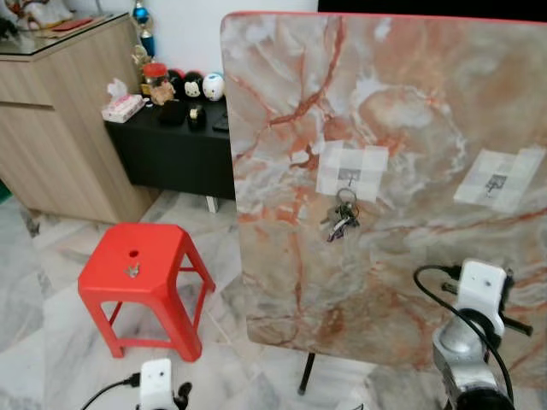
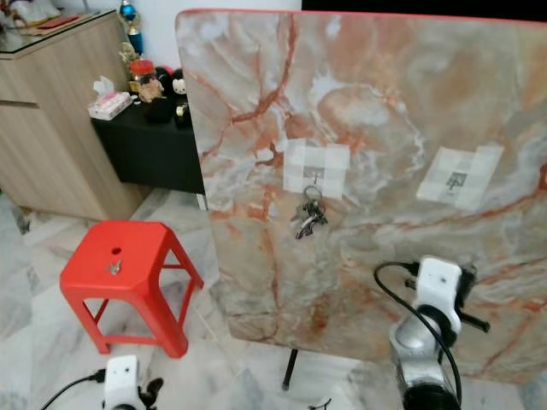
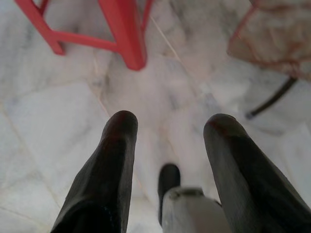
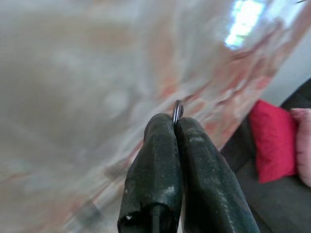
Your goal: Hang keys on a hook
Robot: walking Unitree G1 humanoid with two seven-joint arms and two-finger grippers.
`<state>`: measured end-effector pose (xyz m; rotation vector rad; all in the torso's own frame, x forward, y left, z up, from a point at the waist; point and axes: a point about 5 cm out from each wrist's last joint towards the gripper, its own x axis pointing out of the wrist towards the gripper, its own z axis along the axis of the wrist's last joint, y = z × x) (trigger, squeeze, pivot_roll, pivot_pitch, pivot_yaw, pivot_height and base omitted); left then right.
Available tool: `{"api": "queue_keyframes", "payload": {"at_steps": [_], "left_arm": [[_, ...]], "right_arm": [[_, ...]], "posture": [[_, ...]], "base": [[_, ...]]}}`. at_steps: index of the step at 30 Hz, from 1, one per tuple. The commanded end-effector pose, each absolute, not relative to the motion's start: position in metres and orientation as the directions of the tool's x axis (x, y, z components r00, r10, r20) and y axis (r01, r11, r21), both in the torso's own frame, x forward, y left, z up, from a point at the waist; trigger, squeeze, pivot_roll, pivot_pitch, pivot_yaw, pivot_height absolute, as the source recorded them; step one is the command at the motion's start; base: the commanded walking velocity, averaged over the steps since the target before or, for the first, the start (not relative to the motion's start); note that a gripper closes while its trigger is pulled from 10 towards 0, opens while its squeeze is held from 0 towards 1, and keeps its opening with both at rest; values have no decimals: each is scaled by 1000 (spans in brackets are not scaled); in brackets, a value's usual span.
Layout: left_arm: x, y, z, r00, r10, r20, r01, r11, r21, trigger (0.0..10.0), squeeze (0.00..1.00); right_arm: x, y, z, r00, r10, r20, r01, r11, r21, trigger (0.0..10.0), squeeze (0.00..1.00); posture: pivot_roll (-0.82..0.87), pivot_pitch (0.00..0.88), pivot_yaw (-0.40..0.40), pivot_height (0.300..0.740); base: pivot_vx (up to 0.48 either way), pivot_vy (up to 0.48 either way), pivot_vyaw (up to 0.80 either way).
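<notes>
Right hand [image 4: 176,127] is pinched tight on a thin metal ring [image 4: 177,110], close against the marble board [image 1: 410,171]; the head views show its arm low at the right. Left hand [image 3: 167,128] hangs wide apart over the marble floor [image 3: 58,126]. Keys [image 1: 342,220] hang from the left hook [image 1: 346,177]; another hook [image 1: 496,182] sits right. Left, a red stool [image 1: 141,265] stands near a black table [image 1: 171,141].

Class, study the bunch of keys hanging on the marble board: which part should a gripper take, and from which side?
Probably the blades of the bunch of keys, pinched sideways, approaching from the front. The upright board blocks the back, and the ring on the hook should stay free to lift off.
</notes>
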<state>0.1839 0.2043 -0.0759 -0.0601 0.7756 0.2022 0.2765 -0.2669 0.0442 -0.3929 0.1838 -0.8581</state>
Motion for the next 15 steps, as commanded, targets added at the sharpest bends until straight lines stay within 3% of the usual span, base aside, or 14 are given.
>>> {"api": "queue_keyframes", "payload": {"at_steps": [1,9,15], "left_arm": [[177,208,-79,673,161,-722,-197,980,35,10000,0],[177,208,-79,672,158,-724,-194,980,34,10000,0],[177,207,-79,672,153,-725,-189,981,31,10000,0]], "right_arm": [[286,-265,64,663,-741,106,715,586,-382,10000,0],[307,-240,105,741,-558,375,671,581,-461,10000,0],[308,-231,112,748,-501,435,663,572,-483,10000,0]], "posture": [[-10,0,-29,740],[-8,0,-29,740],[-9,0,-29,740]], "base": [[0,0,0],[0,0,0],[0,0,0]]}}
